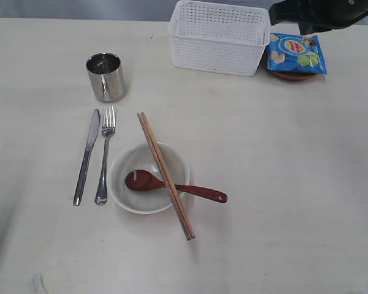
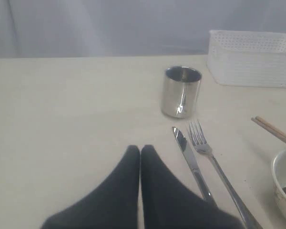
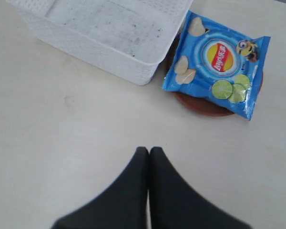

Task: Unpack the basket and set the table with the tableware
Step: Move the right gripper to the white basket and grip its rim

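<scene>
**Quick headcount on the table – mostly singles**

Using the bowl (image 1: 148,177) as the clock centre in the exterior view:

- one steel cup (image 1: 105,76) at 11 o'clock
- one knife (image 1: 87,156) and one fork (image 1: 105,156), side by side at 9
- one white basket (image 1: 219,38) at 1 o'clock, near the far edge of the table (image 1: 282,184)

One red-brown spoon (image 1: 141,180) has its head in the bowl, with the handle poking out toward 4. Two chopsticks (image 1: 162,165) lie together across the bowl's rim and over the spoon, running 11 to 5.

Just beside the basket, at its 3 o'clock, there's one plate (image 1: 289,77). It's mostly hidden under one blue chips packet (image 1: 294,54), so only a brown rim shows.

There are two grippers. The left gripper (image 2: 140,149) and the right gripper (image 3: 148,150) both have their fingers pressed together with nothing between them.

The right arm (image 1: 322,13) is cut off at the exterior view's top corner. The left gripper only shows in its own wrist view – the bowl is cropped by the edge there.
</scene>
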### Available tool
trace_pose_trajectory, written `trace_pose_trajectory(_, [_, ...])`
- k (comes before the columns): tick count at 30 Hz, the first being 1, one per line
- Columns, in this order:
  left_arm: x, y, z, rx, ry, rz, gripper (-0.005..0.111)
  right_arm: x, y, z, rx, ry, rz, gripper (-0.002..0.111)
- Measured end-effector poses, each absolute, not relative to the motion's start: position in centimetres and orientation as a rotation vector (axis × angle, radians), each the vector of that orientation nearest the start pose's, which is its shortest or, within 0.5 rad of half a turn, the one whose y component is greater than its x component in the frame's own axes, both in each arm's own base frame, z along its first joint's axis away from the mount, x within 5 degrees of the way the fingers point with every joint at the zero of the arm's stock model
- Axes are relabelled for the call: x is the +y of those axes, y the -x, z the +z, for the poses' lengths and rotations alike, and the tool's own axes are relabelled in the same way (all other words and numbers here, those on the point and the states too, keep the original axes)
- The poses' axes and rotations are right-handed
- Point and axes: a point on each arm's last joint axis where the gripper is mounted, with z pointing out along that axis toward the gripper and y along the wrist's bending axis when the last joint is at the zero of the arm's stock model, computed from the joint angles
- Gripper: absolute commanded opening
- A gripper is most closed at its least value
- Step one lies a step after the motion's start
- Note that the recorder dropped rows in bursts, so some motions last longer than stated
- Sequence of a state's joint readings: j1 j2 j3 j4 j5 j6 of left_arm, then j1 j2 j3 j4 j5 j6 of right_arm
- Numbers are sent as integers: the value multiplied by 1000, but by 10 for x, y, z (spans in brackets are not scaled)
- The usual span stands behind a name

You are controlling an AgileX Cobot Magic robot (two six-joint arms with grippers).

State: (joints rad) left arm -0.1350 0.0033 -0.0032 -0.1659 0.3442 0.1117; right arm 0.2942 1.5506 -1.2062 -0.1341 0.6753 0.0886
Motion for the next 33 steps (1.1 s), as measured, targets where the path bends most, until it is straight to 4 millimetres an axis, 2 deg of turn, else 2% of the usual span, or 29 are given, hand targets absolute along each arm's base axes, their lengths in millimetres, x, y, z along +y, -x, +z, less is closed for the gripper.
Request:
trace_pose_trajectory(8, [-12,-52,183,1823,-122,-178,0,73,-337,282,2465,337,88,0])
trace_pose_trajectory(11, [-12,-52,183,1823,-122,-178,0,79,-342,275,2469,433,149,0])
trace_pose_trajectory(14, [-12,-52,183,1823,-122,-178,0,93,-350,269,2473,575,287,2])
trace_pose_trajectory(16, [-12,-52,183,1823,-122,-178,0,103,-358,267,2458,667,394,11])
trace_pose_trajectory(18, [-12,-52,183,1823,-122,-178,0,110,-369,266,2430,767,448,28])
trace_pose_trajectory(21, [-12,-52,183,1823,-122,-178,0,120,-389,268,2378,872,450,57])
trace_pose_trajectory(24, [-12,-52,183,1823,-122,-178,0,131,-410,270,2288,1005,397,75])
trace_pose_trajectory(29, [-12,-52,183,1823,-122,-178,0,154,-440,263,2185,1130,324,76])
trace_pose_trajectory(33, [-12,-52,183,1823,-122,-178,0,170,-455,238,2176,1235,261,76])
